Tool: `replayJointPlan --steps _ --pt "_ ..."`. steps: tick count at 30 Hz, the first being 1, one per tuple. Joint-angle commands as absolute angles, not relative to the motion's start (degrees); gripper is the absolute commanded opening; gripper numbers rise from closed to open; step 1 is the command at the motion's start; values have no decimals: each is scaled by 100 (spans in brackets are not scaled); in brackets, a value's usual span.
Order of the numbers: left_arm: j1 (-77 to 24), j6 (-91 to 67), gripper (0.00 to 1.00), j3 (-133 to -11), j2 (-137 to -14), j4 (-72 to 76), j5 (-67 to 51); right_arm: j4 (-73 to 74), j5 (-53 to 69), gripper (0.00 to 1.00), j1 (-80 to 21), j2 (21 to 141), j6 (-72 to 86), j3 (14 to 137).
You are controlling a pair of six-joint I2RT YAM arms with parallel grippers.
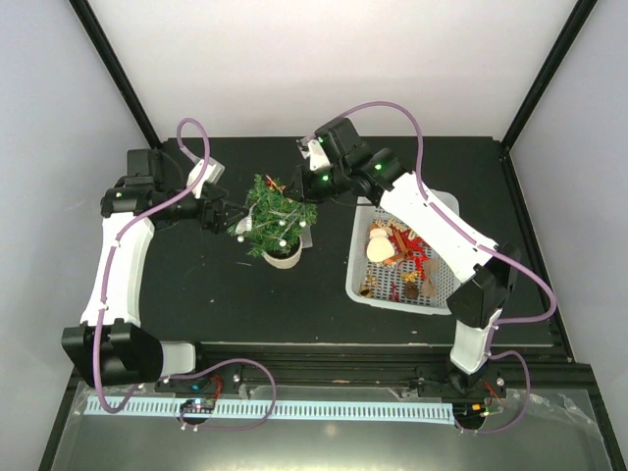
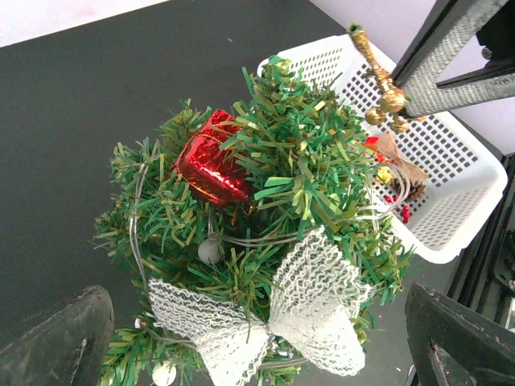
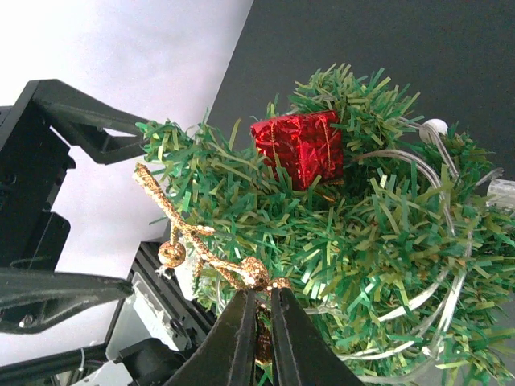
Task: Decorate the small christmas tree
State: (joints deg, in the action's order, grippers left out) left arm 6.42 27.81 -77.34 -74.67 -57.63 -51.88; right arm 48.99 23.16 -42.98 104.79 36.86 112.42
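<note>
Near the middle of the black table [image 1: 196, 294], left of the white basket [image 1: 355, 280], the small christmas tree [image 1: 278, 221] stands upright in its pot, carrying a red gift box [image 3: 302, 146] and a white mesh bow [image 2: 273, 322]. At the tree's left side the left gripper [image 1: 228, 216] has its jaws spread wide and holds nothing. At the tree's far side the right gripper [image 3: 259, 310] is pinched tight on a gold beaded ornament [image 3: 193, 237], just beside the upper branches.
</note>
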Motion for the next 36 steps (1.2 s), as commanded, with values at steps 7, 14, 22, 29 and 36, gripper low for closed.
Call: replayJointPlan --steps 7,14,22,29,36 --pt "686 2750 99 -7734 -7198 -5629 -5238 4740 2837 11 -4231 10583 4353 11384" --pt "686 2733 99 -7734 -7198 -5605 -5266 4615 2826 12 -4074 10461 4675 10996" --pt "686 2733 99 -7709 -7189 -5594 -5267 4505 2758 13 -3980 10443 4786 10774" --pt "696 2733 99 -7681 -7216 -5564 -5267 4434 2810 19 -3980 10409 4782 10779" --pt "694 2731 99 -7685 -7217 -5556 -5269 4507 2498 37 -3973 10212 4617 10850"
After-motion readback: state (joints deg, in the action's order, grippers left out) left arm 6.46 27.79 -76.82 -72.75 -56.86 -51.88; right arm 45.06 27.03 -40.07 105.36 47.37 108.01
